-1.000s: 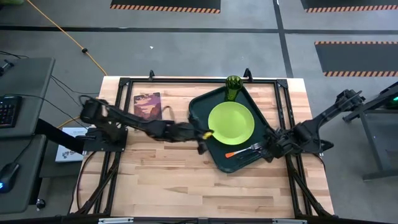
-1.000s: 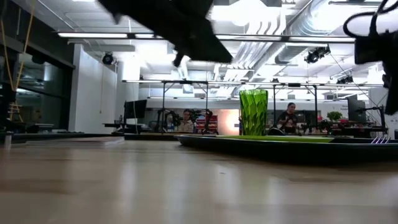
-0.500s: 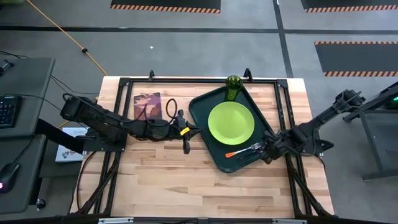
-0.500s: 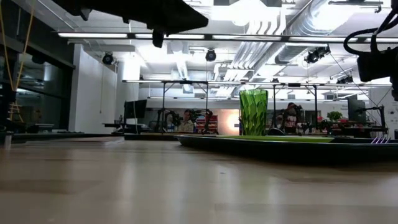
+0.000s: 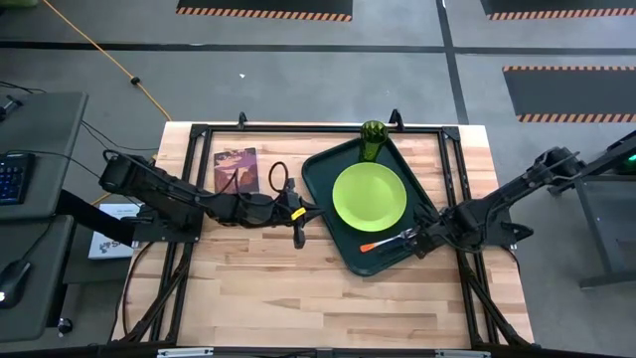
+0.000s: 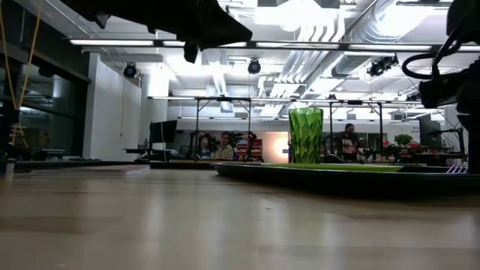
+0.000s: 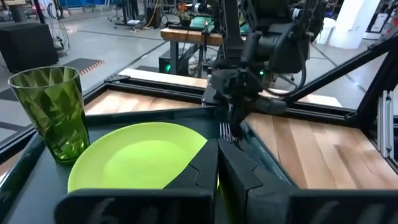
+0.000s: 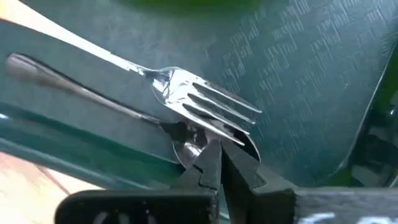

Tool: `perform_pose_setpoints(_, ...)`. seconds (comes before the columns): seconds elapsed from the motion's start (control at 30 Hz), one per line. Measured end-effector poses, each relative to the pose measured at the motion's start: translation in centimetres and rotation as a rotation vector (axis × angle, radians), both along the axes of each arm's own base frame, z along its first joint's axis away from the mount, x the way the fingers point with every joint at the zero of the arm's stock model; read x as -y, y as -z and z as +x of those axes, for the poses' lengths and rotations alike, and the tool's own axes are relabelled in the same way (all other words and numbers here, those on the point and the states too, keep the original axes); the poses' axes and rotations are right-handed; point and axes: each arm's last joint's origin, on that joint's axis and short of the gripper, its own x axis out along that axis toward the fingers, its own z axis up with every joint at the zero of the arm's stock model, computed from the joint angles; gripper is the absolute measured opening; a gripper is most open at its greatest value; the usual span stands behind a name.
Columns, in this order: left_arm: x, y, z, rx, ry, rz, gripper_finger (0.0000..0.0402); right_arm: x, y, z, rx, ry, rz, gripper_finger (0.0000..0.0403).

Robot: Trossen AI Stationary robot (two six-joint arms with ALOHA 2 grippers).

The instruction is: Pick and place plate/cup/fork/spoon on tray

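Note:
The dark-green tray [image 5: 328,177] lies at the table's right centre. On it are the lime-green plate [image 5: 369,194], the green cup [image 5: 372,140] at its far corner, and the fork [image 5: 386,242] near its near rim. The dark spoon [image 8: 93,93] lies beside the fork [image 8: 199,99], its bowl partly under the tines. My right gripper [image 8: 216,152] is shut, pointing down, its tips at the spoon's bowl [image 8: 184,148]. My left gripper [image 5: 297,232] is shut and empty, above the table just left of the tray. My right gripper's shut fingertips [image 8: 210,163] stand at the spoon's bowl [image 8: 184,148] from above, under the fork's tines. I cannot tell whether they touch it. The spoon lies flat on the tray floor.
A maroon picture book [image 5: 236,169] lies at the table's far left. A black metal frame [image 5: 298,129] runs round the table's edges. Bare wood lies toward the table's near edge. People sit in the room beyond the table.
My left gripper has drawn back from the tray's left rim toward the table's left, staying shut. My right gripper has stayed over the tray's near right corner while that arm has shifted a little.

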Motion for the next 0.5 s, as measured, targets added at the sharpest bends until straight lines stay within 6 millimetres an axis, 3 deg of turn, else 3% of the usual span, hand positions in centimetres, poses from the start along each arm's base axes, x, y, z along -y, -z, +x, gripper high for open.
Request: perform_pose_setpoints(0.5, -0.01, 0.22, -0.05, -0.023, -0.002, 0.004, 0.0000, 0.82, 0.00, 0.54, 0.027, 0.034, -0.056, 0.0000)
